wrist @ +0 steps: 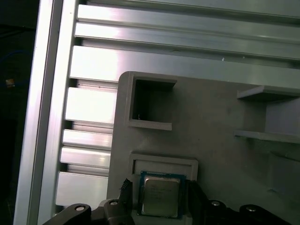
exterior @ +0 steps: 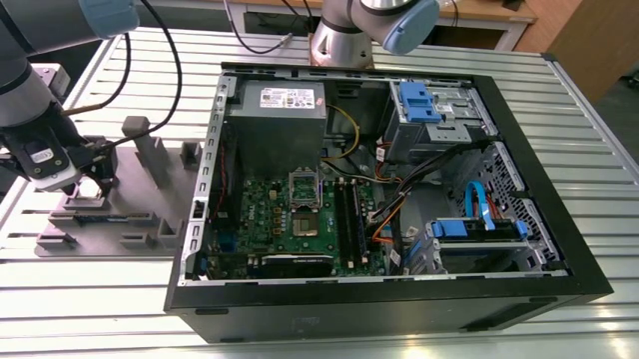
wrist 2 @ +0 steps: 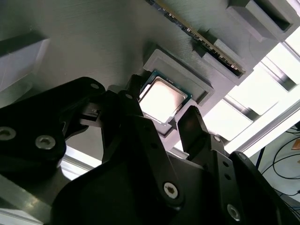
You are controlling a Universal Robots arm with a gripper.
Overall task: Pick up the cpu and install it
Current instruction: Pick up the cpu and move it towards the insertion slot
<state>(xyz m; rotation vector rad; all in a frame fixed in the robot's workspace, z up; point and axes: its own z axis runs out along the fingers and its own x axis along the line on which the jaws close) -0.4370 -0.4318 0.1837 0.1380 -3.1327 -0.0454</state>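
cpu point(wrist: 161, 197) in fixture pocket point(wrist: 164, 162) — btw gripper point(wrist: 159, 188) fingers point(wrist: 195, 200)

Open black computer case point(exterior: 349, 318) on a slatted aluminium table point(exterior: 589, 142); green motherboard point(exterior: 299, 232) at six o'clock of the grey power supply point(exterior: 274, 138); grey fixture plate point(exterior: 150, 203) at the case's nine o'clock.

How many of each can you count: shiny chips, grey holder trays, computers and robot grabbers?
cpu: 1
grey holder tray: 1
open computer case: 1
gripper: 1
Total: 4
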